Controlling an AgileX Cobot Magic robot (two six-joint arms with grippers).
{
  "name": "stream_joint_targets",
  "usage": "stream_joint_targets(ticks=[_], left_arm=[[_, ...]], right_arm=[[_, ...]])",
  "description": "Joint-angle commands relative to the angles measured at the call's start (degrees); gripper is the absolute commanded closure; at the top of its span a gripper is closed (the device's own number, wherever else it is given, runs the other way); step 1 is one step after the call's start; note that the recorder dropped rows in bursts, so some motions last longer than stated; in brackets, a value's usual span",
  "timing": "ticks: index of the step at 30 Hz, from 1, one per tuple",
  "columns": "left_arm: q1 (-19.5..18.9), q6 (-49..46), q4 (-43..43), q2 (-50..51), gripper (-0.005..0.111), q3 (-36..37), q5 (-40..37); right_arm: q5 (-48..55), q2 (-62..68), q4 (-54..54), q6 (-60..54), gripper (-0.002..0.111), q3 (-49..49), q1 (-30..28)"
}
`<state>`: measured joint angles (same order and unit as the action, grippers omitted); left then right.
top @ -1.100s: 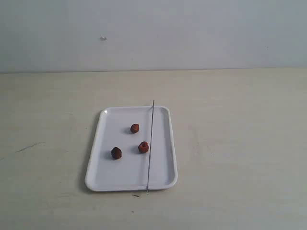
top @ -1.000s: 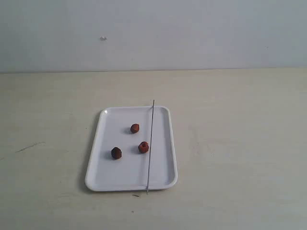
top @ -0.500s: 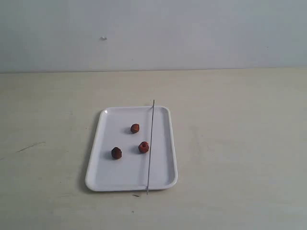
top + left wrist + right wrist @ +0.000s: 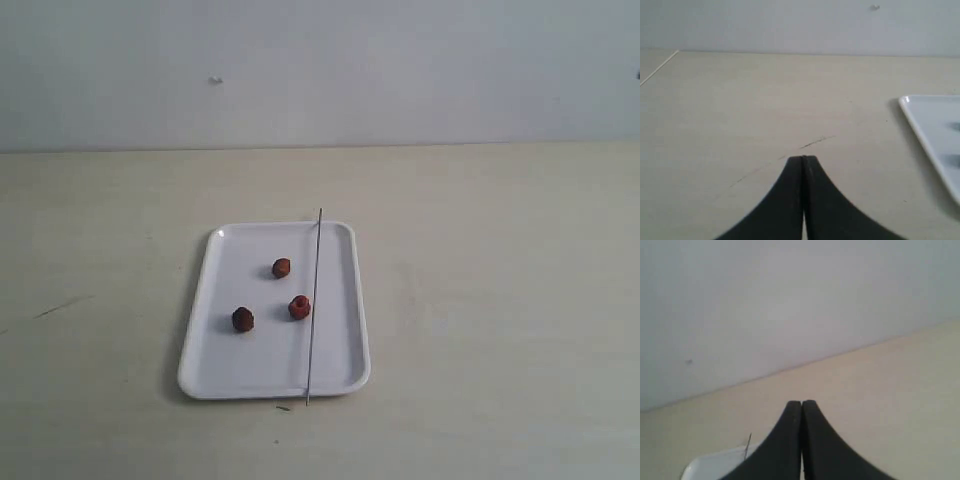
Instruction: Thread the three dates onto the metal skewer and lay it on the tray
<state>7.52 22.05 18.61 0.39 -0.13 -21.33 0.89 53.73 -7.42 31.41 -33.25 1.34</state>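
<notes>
- Broadly, we see a pale beige table [image 4: 500,300] filling most of the exterior view, with a plain light grey wall [image 4: 400,60] behind it.
- On the table, a little left of the middle, lies the white tray [image 4: 225,360], flat, with its long sides running away from the camera.
- Neither arm appears in the exterior view; we only find each one in its own wrist camera.
- We see the left gripper [image 4: 803,159] clenched, its two dark fingers pressed together with nothing between them. It hangs over bare table, well apart from the tray's corner at the edge of that view.
- We see the right gripper [image 4: 801,402] likewise clenched on nothing, raised and facing the line where table meets wall, with a corner of the tray low in that view.
- The metal skewer [image 4: 313,310] lies along the tray's length, right of its middle. Its far tip reaches past the far rim and its near tip pokes over the near rim.
- The three dates [image 4: 299,307] lie loose on the tray, all left of the skewer and none threaded.
- The far date [image 4: 282,268] sits near the tray's middle.
- The reddest date is just beside the skewer; we cannot tell whether they touch.
- The darkest date [image 4: 242,319] lies farthest left, apart from the other two.
- A thin dark scratch [image 4: 60,306] marks the table left of the tray.
- A tiny speck [image 4: 215,80] shows on the wall.
</notes>
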Motion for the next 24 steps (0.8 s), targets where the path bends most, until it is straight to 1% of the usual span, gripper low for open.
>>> stream_joint_targets(ticks=[1,2,4,9,13,17,21,24], left_arm=[[-0.19,0.65,0.23,-0.39,0.107,0.13,0.11],[-0.19,0.65,0.23,-0.39,0.107,0.13,0.11],[-0.19,0.65,0.23,-0.39,0.107,0.13,0.11],[-0.19,0.65,0.23,-0.39,0.107,0.13,0.11],[-0.19,0.65,0.23,-0.39,0.107,0.13,0.11],[-0.19,0.65,0.23,-0.39,0.107,0.13,0.11],[-0.19,0.65,0.23,-0.39,0.107,0.13,0.11],[-0.19,0.65,0.23,-0.39,0.107,0.13,0.11]], right_arm=[[4.15,12.18,-0.61,-2.84,0.108,-8.44,8.02],[7.05,15.66,-0.61,-3.65,0.108,-11.65,10.08],[12.29,20.76,-0.5,-4.41,0.108,-16.7,12.47],[23.65,32.53,-0.5,-5.95,0.108,-29.3,17.44],[34.68,42.69,-0.31,-5.95,0.108,-39.61,21.01],[43.94,51.62,0.26,-6.33,0.108,-49.38,22.94],[53.48,60.87,3.32,-6.42,0.108,-58.3,23.04],[56.66,65.95,3.46,-5.67,0.108,-62.88,23.04]])
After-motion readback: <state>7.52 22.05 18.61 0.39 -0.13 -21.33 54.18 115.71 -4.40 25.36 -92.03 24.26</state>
